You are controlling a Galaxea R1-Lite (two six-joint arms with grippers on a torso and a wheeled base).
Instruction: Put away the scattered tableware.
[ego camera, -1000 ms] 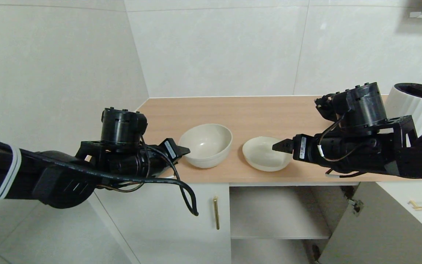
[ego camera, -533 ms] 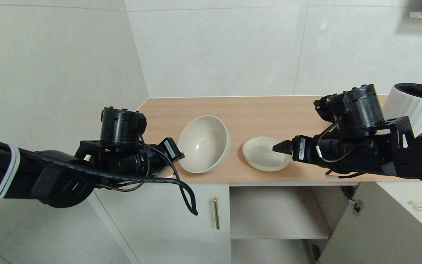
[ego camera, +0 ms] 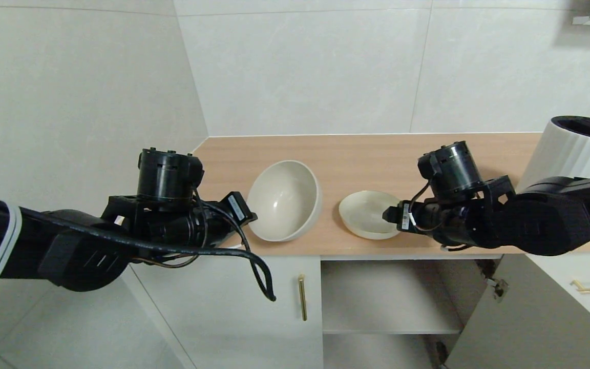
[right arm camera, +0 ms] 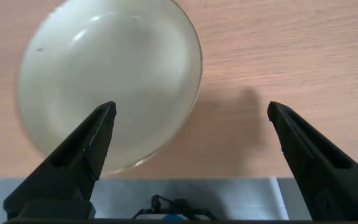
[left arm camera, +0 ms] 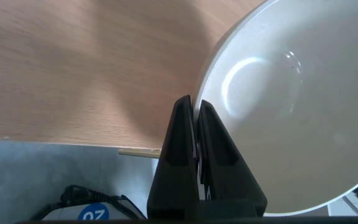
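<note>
First, head view. Left of centre on the counter (ego camera: 356, 154): pale bowl (ego camera: 285, 200), tipped up on its side, mouth turned toward the lower left. Pinched at its lower-left rim by the left gripper (ego camera: 250, 215). Just right of the bowl and apart from it: shallow dish (ego camera: 364, 220), lying flat near the counter's front edge. At the dish's right rim: right gripper (ego camera: 390, 214), reaching in from the right. Far right: white ribbed pot (ego camera: 571, 148). Below the counter, centre right: open cabinet (ego camera: 387, 292) with a shelf, plus a gold handle (ego camera: 301, 297) on the shut door to its left.

Next, left wrist view. Left gripper (left arm camera: 196, 146) squeezed tight on the rim of the bowl (left arm camera: 291, 124), one finger inside, one outside. Wood counter (left arm camera: 73, 62) beyond.

Then, right wrist view. Right gripper (right arm camera: 191, 111) spread wide, holding nothing. One finger (right arm camera: 73, 155) over the dish (right arm camera: 104, 81), the other over the counter (right arm camera: 303, 50), with the dish's rim between them. Cannot tell whether either finger touches the dish.
</note>
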